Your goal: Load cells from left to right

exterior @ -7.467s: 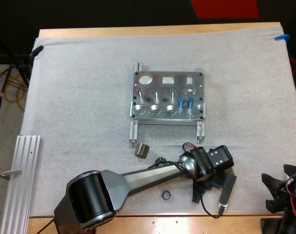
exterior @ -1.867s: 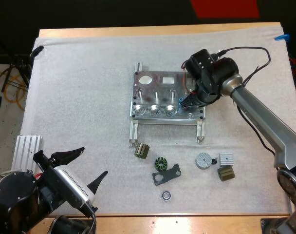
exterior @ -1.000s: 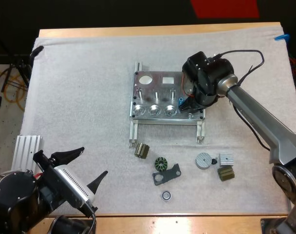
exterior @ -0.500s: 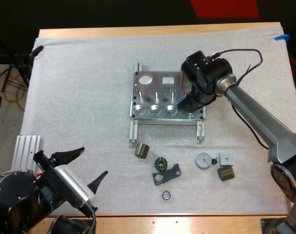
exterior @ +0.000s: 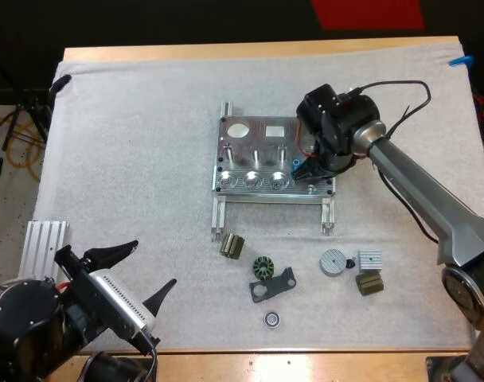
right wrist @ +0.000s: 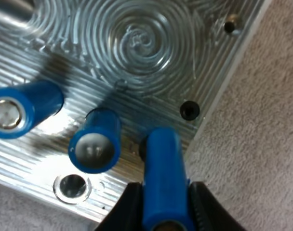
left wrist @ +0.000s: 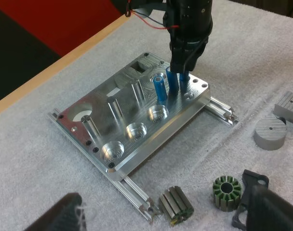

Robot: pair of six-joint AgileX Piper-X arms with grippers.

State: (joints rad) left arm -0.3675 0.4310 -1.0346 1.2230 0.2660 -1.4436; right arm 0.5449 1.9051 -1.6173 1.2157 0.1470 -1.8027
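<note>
Right gripper [right wrist: 163,207] clamped on an upright blue cell [right wrist: 161,159] at the right end of the fixture [exterior: 262,143], empty round pockets [exterior: 253,181] lying off to its left.

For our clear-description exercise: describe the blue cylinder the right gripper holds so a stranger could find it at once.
Find the metal fixture on the white mat and go to its right end in the high view, where three blue cylinders cluster. The held cylinder is nearest the fixture's edge; unlike its two neighbours, it is clamped between the right gripper's black fingers.
</note>
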